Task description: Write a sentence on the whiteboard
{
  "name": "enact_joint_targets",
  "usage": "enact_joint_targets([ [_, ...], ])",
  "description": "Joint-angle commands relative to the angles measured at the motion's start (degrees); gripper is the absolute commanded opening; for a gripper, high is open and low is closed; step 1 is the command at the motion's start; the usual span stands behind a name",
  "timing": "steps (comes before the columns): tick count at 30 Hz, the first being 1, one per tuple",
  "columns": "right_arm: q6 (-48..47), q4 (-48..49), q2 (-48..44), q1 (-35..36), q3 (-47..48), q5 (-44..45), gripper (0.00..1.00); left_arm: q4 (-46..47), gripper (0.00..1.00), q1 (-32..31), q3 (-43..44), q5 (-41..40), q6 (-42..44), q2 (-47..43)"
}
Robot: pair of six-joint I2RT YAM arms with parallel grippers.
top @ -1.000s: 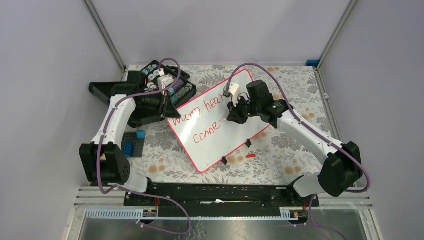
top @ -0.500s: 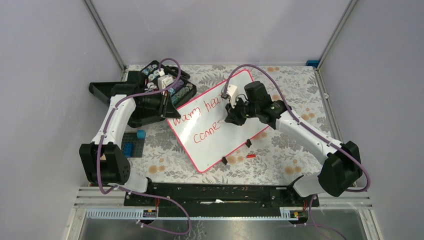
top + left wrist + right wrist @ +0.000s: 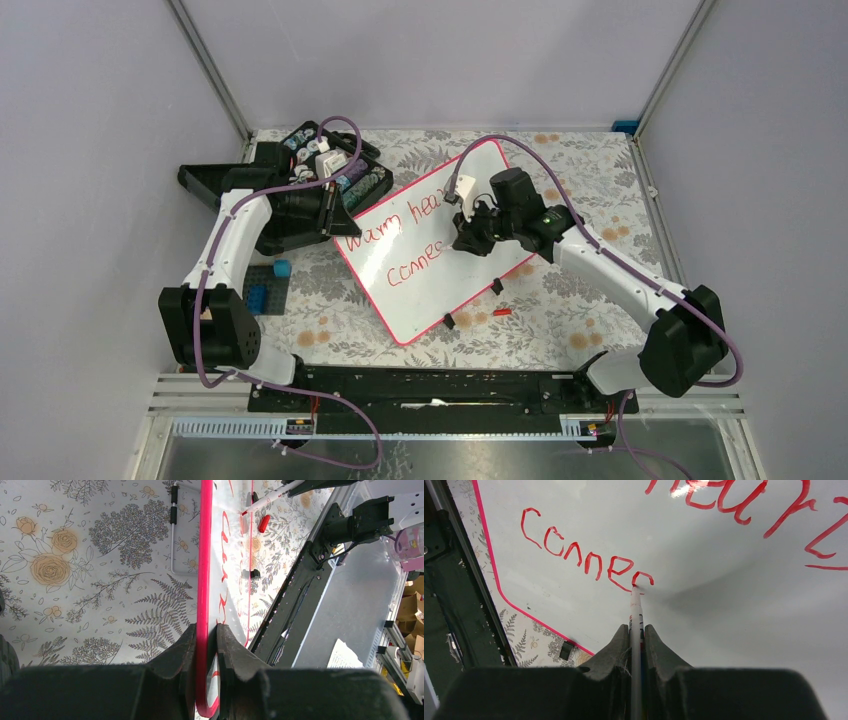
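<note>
Whiteboard (image 3: pixel 432 292) is what catches the eye: a flat white board with rounded corners and a thin pink-red rim, lying slantwise in the middle of the flower-patterned table (image 3: pixel 590 170), its far corner pointing away from the arms. Two small black clips (image 3: pixel 497 286) sit on its near right edge, and a little red cap (image 3: pixel 502 312) lies on the cloth just beside them.

The sentence (image 3: pixel 414 262) runs across the board in thin red handwriting, in two lines. The upper line starts "Warm hear", and the right arm hides what follows from above. The lower line reads "connec", the last letter only a small hook.

The right gripper (image 3: pixel 636 629) is closed tight on a slim white marker (image 3: pixel 636 607), whose red tip touches the board right at that last hook.

The left gripper (image 3: pixel 205 628) is nearly closed, its two dark fingers pinching the red rim (image 3: pixel 204 575) at the board's left corner, one finger on each face. Behind that arm an open black case (image 3: pixel 322 166) sits at the far left of the table, touching or just beside the board's corner; I can't tell which.
</note>
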Motion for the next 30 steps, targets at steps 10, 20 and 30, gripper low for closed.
enact_joint_targets([
  [10,-2.00,0.69,-2.09,-1.40,0.63,2.46,0.00,0.19,0.00,-1.78,-0.61,-4.36,2.93,1.74],
  [20,-2.96,-2.86,-4.24,-1.77,2.57,-1.60,0.00,0.26,0.00,-1.85,-0.55,-4.33,2.82,1.74],
  [30,-2.59,-2.03,-3.68,-2.92,3.29,0.33,0.00,0.23,0.00,-1.95,-0.57,-4.43,2.76,1.48],
])
